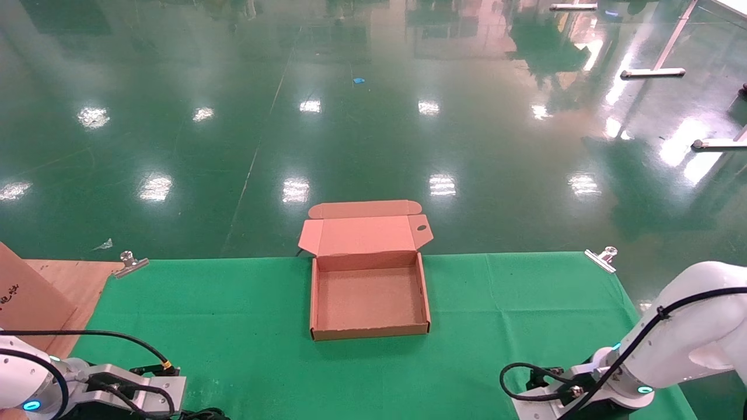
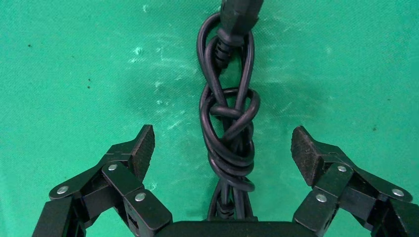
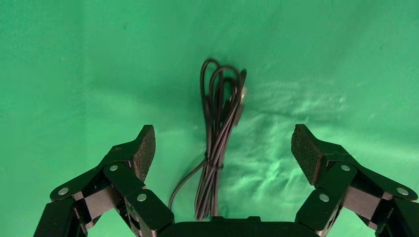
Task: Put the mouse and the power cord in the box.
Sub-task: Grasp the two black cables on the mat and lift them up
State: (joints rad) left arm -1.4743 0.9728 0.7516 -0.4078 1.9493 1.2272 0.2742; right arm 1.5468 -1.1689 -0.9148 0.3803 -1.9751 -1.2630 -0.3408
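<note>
The open brown box sits in the middle of the green cloth, lid folded back, nothing in it. In the left wrist view the knotted black power cord lies on the cloth between the fingers of my open left gripper, untouched by the pads. My right gripper is also open, straddling the mouse's thin bundled cable. The mouse body is hidden. Both arms are low at the near table edge, left and right.
A large brown board with dark print leans at the far left on bare wood. Metal clips hold the green cloth at its back corners. Beyond the table is glossy green floor.
</note>
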